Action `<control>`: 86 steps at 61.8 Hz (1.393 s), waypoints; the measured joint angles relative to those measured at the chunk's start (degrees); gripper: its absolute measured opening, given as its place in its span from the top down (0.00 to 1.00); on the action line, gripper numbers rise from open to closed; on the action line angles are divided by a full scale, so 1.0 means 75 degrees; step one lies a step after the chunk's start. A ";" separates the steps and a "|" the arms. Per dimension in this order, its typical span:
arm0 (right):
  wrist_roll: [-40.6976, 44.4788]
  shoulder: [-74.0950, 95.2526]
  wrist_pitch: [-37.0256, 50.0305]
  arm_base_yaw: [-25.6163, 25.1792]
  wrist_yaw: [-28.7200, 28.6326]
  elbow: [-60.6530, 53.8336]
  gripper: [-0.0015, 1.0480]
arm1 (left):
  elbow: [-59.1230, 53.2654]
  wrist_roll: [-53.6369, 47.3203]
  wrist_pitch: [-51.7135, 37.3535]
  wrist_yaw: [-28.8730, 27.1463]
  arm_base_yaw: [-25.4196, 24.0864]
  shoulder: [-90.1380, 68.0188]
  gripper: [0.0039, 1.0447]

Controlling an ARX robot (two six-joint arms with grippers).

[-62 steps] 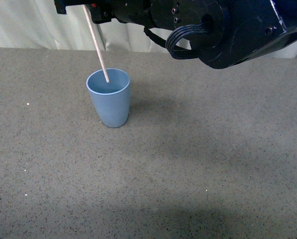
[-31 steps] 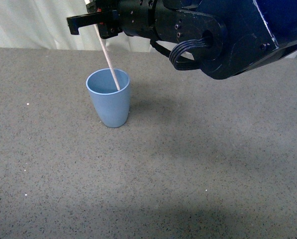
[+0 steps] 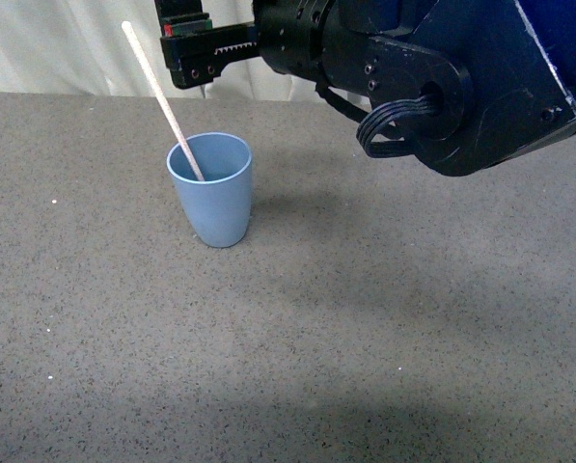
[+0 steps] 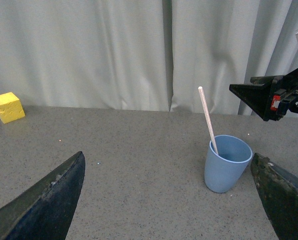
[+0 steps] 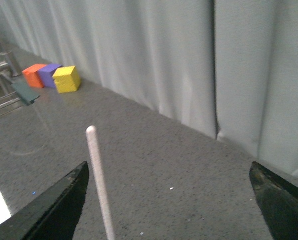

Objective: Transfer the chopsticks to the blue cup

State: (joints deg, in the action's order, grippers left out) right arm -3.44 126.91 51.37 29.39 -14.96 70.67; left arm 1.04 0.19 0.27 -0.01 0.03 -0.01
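Observation:
The blue cup (image 3: 210, 188) stands upright on the grey table. The pale chopstick (image 3: 162, 101) stands inside it, free of any gripper, leaning on the rim with its top tilted up and to the left. My right gripper (image 3: 186, 43) is open and empty, above and behind the cup, just right of the stick's top. In the right wrist view the stick's upper end (image 5: 99, 180) shows near one open finger of the gripper (image 5: 171, 200). My left gripper (image 4: 168, 200) is open and empty, well above the table, facing the cup (image 4: 227, 162) and stick (image 4: 207, 117).
The right arm's large black and blue body (image 3: 442, 68) hangs over the table's back right. A yellow block (image 4: 7, 106) sits far off by the white curtain; orange (image 5: 35, 75), purple (image 5: 51, 74) and yellow (image 5: 66, 79) blocks show together.
The right gripper let go of the chopstick and opened, shifting slightly right. The stick tipped further left in the cup.

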 joint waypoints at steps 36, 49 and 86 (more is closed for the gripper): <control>0.0460 -0.5330 0.2122 -0.2034 0.3765 -0.6913 0.99 | 0.0000 0.0000 0.0000 -0.0003 0.0000 0.0000 0.06; 0.0460 -0.6598 0.1789 -0.2588 0.3346 -0.7874 0.99 | 0.0000 0.0000 0.0000 0.0000 0.0000 0.0000 0.06; 0.0460 -1.0794 -0.1003 -0.3893 0.2028 -0.9262 0.99 | 0.0000 0.0000 0.0000 0.0000 0.0000 0.0000 0.06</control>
State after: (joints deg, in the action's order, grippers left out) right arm 0.01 45.95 43.86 0.19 0.25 1.21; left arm 1.04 0.19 0.27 -0.01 0.03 -0.01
